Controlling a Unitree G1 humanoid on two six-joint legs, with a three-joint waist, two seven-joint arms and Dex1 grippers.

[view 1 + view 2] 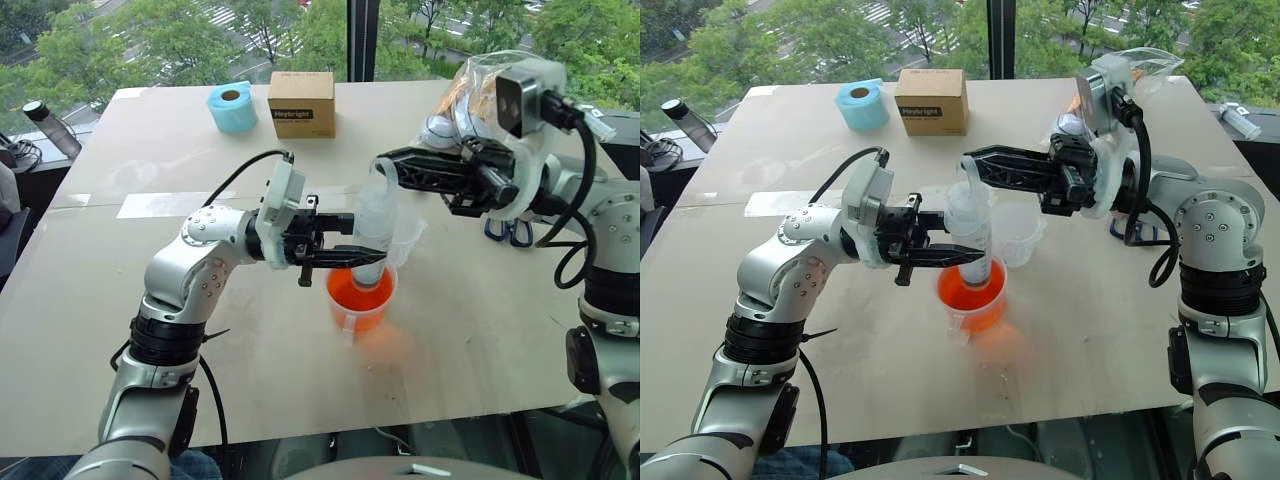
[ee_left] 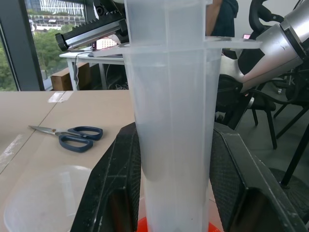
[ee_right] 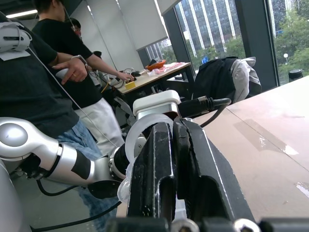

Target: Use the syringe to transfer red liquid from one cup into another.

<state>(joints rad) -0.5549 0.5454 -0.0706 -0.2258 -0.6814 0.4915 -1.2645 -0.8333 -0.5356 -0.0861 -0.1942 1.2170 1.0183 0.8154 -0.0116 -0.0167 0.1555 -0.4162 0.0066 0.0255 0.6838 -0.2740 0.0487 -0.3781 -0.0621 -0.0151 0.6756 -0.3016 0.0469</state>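
An upper-floor robotics lab or office. Behind the left gripper (image 1: pixel 345 252) and right gripper (image 1: pixel 975 165), the bare board table (image 1: pixel 150 330) runs to big windows (image 1: pixel 150 40) over treetops and a street; the right wrist view shows tall buildings (image 3: pixel 212 29). Beyond the right gripper stand people (image 3: pixel 43 92) at a cluttered workbench (image 3: pixel 154 72). Past the left gripper are office chairs (image 2: pixel 260 121), another bench (image 2: pixel 91 55) and a second robot arm (image 2: pixel 275 53).

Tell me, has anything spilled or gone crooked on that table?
Nothing stands out. The syringe stands upright in the orange cup, held by the left gripper, with the right gripper on its top. I see no puddle on the table; the clear beaker is upright.
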